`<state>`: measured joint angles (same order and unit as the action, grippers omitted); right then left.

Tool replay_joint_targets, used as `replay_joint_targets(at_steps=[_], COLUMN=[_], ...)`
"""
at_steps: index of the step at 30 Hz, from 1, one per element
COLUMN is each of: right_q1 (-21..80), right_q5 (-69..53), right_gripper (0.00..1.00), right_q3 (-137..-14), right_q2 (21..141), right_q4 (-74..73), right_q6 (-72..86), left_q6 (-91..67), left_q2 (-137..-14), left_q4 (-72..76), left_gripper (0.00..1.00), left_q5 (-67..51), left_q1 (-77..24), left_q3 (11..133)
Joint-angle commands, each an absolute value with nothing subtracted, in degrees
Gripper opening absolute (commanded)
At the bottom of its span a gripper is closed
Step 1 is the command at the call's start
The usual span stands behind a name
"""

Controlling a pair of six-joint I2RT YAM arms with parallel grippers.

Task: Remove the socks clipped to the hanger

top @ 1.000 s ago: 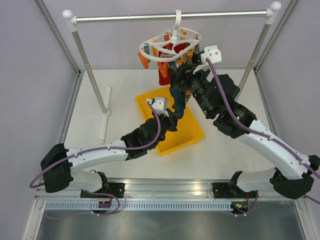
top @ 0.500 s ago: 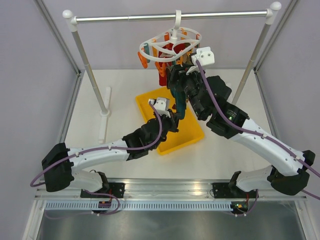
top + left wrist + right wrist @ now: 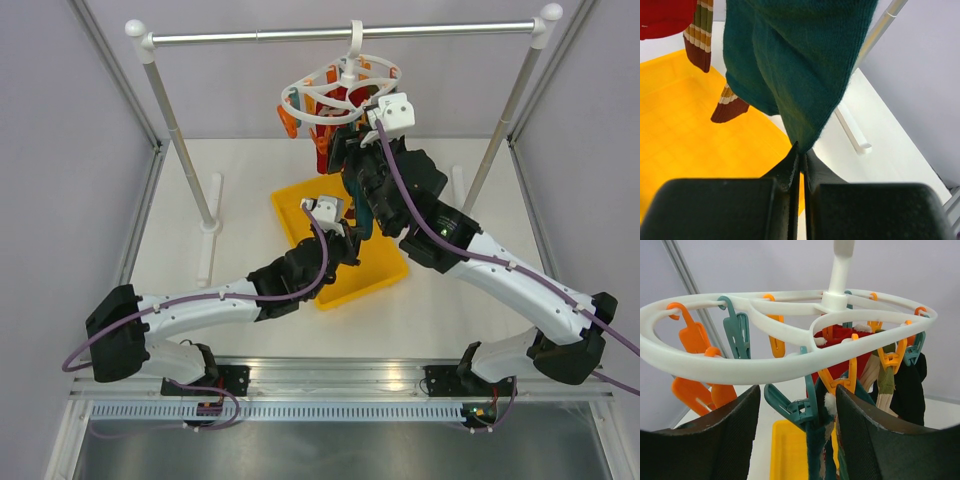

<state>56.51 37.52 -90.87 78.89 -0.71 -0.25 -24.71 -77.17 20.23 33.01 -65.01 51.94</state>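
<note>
The white oval hanger [image 3: 340,88] hangs by its hook from the rail, with orange and teal clips under its ring [image 3: 765,362]. A dark teal sock [image 3: 795,65] hangs from a teal clip [image 3: 802,407]. My left gripper [image 3: 801,156] is shut on that sock's lower tip, above the bin; in the top view the left gripper [image 3: 350,236] sits below the hanger. My right gripper [image 3: 800,432] is open, its fingers on either side of the teal clip, just under the ring [image 3: 347,152]. A red sock [image 3: 840,340], a tan striped sock [image 3: 885,382] and a black sock [image 3: 907,385] hang clipped behind.
A yellow bin [image 3: 298,215] lies on the table under the hanger. The metal rail [image 3: 300,35] spans the back on two slanted posts [image 3: 180,140], each with a white foot [image 3: 214,205]. Grey walls close in both sides.
My right arm has moved slightly left, its open fingers under the hanger ring around the teal clip. The left gripper has kept its hold on the teal sock.
</note>
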Motion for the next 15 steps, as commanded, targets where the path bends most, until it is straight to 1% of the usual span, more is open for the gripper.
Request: replay_joint_targets(at_steps=[1,4,7,10,11,12,15], right_q1=[56.69,56.69,56.69,56.69,56.69,56.69,56.78], right_q5=[39.64,39.55,39.29,39.20,39.11,39.11,39.55], right_gripper=[0.66,0.65,0.60,0.50,0.45,0.42,0.32], right_q3=[-92.55,-92.46,-92.20,-92.20,-92.11,-91.94,-91.50], right_q2=[78.40,78.14,77.87,77.87,77.87,77.61,77.17], right_q4=[3.07,3.60,3.87,4.04,4.04,4.04,4.04], right_q6=[-2.02,-2.11,-2.11,-2.29,-2.20,-2.20,-1.93], left_q6=[-22.50,-22.50,-22.59,-22.76,-22.85,-22.85,-22.85], left_q2=[-77.34,-77.08,-76.82,-76.73,-76.64,-76.55,-76.46], left_q4=[21.71,21.45,21.36,21.27,21.18,21.09,21.01], left_gripper=[0.02,0.02,0.02,0.02,0.02,0.02,0.02], left_q5=[34.28,34.63,35.24,35.24,35.24,35.24,35.42], left_q1=[-65.57,-65.57,-65.57,-65.57,-65.57,-65.57,-65.57], left_q3=[54.49,54.23,53.88,53.61,53.53,53.53,53.44])
